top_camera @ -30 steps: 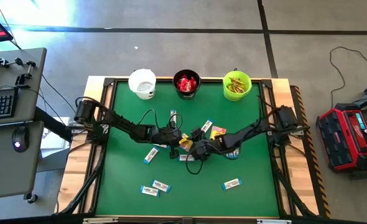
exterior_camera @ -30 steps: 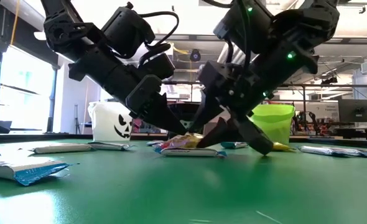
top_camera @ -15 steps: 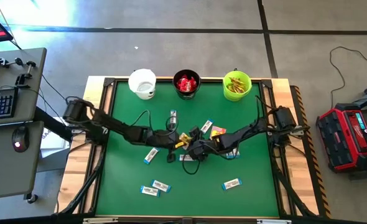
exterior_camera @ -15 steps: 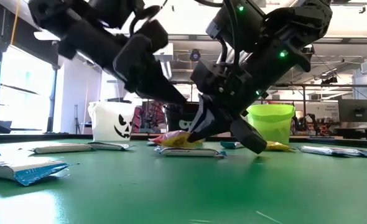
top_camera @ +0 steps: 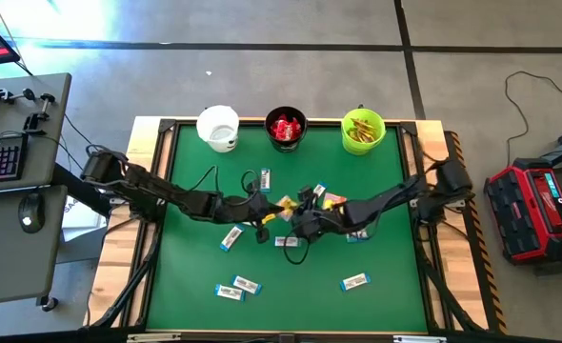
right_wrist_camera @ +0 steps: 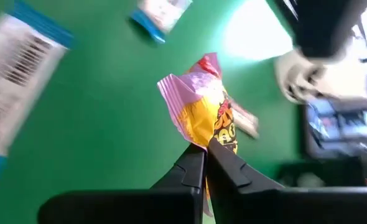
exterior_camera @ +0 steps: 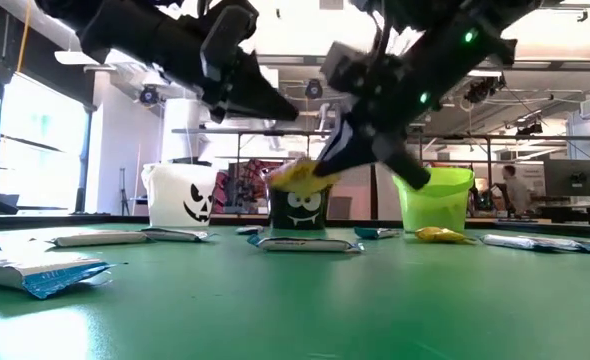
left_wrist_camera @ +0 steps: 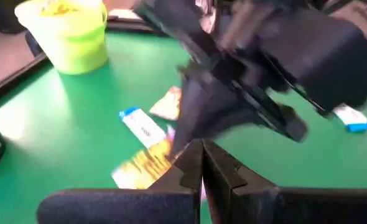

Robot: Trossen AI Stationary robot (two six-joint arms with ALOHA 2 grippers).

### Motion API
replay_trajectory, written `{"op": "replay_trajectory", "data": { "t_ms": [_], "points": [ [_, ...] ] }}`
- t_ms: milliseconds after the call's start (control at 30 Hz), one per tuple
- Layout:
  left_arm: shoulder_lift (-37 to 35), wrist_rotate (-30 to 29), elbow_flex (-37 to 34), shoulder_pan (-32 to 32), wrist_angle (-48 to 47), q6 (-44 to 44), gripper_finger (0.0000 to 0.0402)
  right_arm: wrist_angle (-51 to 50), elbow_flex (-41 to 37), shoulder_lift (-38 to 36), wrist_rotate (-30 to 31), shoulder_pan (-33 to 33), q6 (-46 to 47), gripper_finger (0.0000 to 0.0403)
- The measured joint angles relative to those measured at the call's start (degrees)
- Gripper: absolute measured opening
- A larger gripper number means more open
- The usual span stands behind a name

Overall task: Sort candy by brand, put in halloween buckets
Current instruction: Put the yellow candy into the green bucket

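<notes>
A yellow-and-pink candy packet (right_wrist_camera: 205,109) hangs above mid-table with my right gripper (right_wrist_camera: 205,149) shut on it; the low view shows this packet (exterior_camera: 297,172) in the air. Just to its left, my left gripper (left_wrist_camera: 202,148) is shut and empty, also raised (exterior_camera: 287,110). At the far edge stand three halloween buckets: white (top_camera: 218,127), black (top_camera: 286,129) with red packets inside, and lime green (top_camera: 362,131) with yellow ones inside. White-and-blue bars (top_camera: 230,237) lie flat on the green mat. My right gripper pinches one end of the yellow-and-pink packet (right_wrist_camera: 199,140) between its two fingertips. The fingers come from the table's right side, slanting down. The packet sticks out beyond the fingertips and is lifted clear of the mat.
More bars (top_camera: 286,241) lie near the front (top_camera: 238,287), at the front right (top_camera: 354,281) and beneath the grippers. Another yellow-and-pink packet (top_camera: 333,201) lies right of centre. Both arms cross mid-table close together. A raised black frame (top_camera: 162,129) rims the mat.
My right gripper has shut on the yellow-and-pink packet and raised it off the mat, from table level up to about the buckets' rim height. My left gripper, shut all along, has also gone up and drawn away from the packet.
</notes>
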Motion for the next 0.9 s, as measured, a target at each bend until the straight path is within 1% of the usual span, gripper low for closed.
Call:
{"op": "replay_trajectory", "data": {
  "t_ms": [100, 200, 300, 400, 500, 600, 700, 900],
  "points": [
    [0.51, 0.11, -0.59, -0.14, 3.21, 0.01, 0.0, -8.89, 0.0, -4.84, 5.77, -0.3, 2.62, 0.0001],
    [0.44, 1.45, -2.62, -0.13, 9.55, -0.02, 0.0, -19.31, 0.0, -10.27, 10.78, -1.55, 6.9, 0.0],
    [0.46, 1.74, -4.63, -0.01, 13.54, -0.03, 0.0, -28.82, 0.02, -16.12, 14.97, -3.97, 12.46, 0.0],
    [0.44, 3.18, -5.93, 0.56, 15.32, -1.36, 0.0, -37.52, 0.02, -21.65, 18.5, -7.81, 17.64, 0.0],
    [0.44, 3.37, -6.68, 1.0, 15.04, -1.51, 0.0, -43.14, 0.02, -26.29, 18.78, -13.46, 22.12, 0.0],
    [0.44, 3.37, -6.64, 1.43, 15.1, -1.49, 0.0, -46.27, 0.02, -28.75, 18.53, -20.09, 23.91, 0.0],
    [0.44, 3.69, -6.62, 1.77, 15.26, -1.47, 0.0, -47.25, 0.02, -29.18, 17.84, -26.76, 22.4, 0.0],
    [0.44, 4.84, -6.62, 1.96, 15.09, -1.46, 0.0, -46.7, -0.28, -27.37, 13.12, -37.03, 18.66, 0.0]
  ]
}}
